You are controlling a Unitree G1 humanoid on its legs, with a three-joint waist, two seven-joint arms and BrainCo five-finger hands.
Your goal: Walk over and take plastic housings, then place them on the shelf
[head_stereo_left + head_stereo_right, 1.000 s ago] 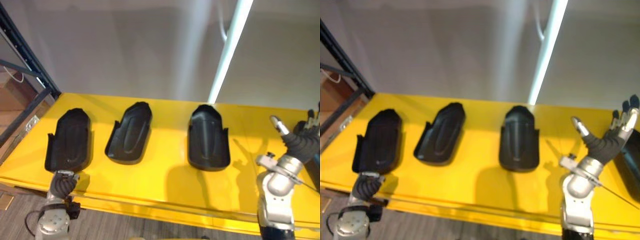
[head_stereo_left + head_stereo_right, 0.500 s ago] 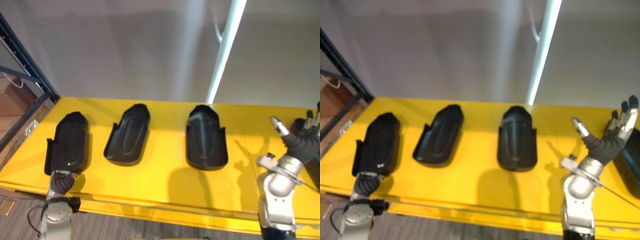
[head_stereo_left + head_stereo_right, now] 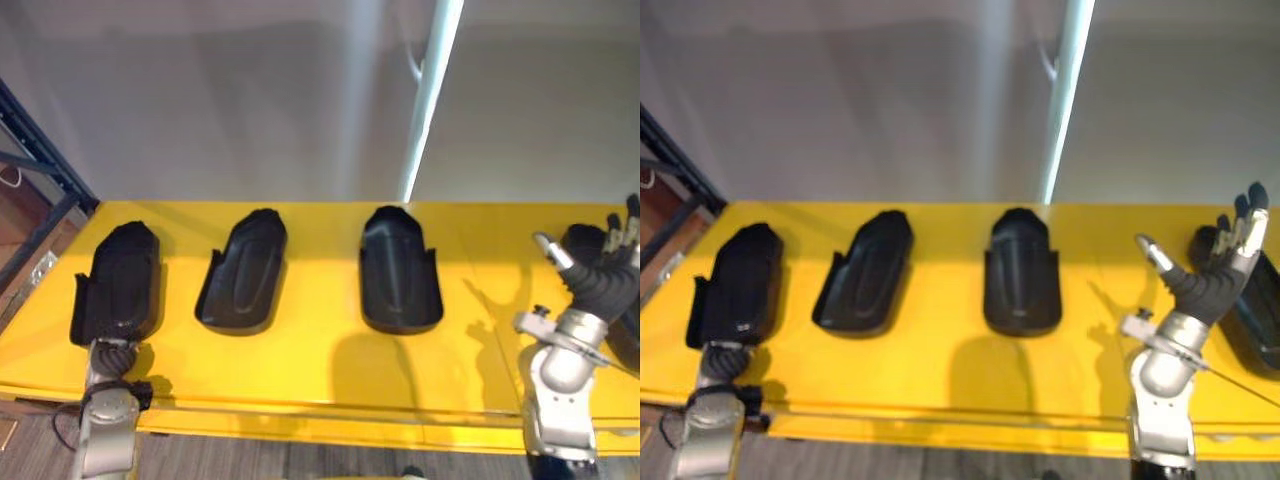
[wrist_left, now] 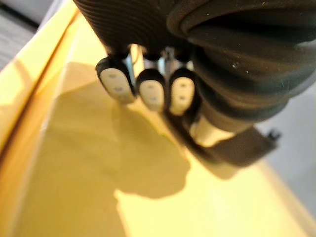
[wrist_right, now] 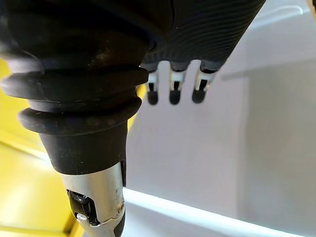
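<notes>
— Where do the housings lie?
— All on the yellow table (image 3: pixel 300 370), well apart: the leftmost housing (image 3: pixel 115 280), second housing (image 3: pixel 243 270), third housing (image 3: pixel 397 268), and a fourth housing (image 3: pixel 1258 315) at the far right.
— And the hands?
— The left hand (image 3: pixel 110 355) sits at the leftmost housing's near end, grip impossible to tell. The right hand (image 3: pixel 1210 285) is raised beside the fourth housing, fingers spread, empty.

Even overhead light, soft shadows on glossy yellow table (image 3: pixel 300 360)
</notes>
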